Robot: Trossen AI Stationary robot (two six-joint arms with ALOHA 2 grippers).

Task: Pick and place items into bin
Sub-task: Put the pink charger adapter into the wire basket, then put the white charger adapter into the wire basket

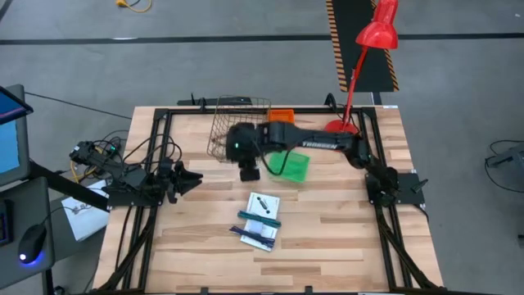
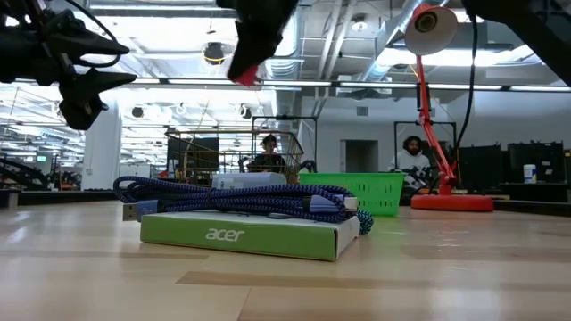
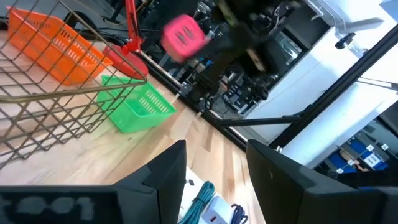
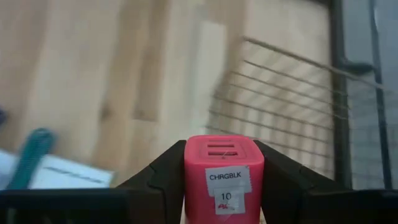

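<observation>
Bright, even light falls from ceiling strips (image 2: 268, 82) seen in the low view, glaring white. The counter (image 1: 327, 229) shows only soft shadows. The right wrist view is motion-blurred beyond the sharp pink cube (image 4: 224, 180).

pink cube (image 4: 224, 180) is being cut off by the right wrist view's lower edge | its label's small print is being blurred | right tool (image 2: 254, 53) is being cropped at the low view's top
</observation>
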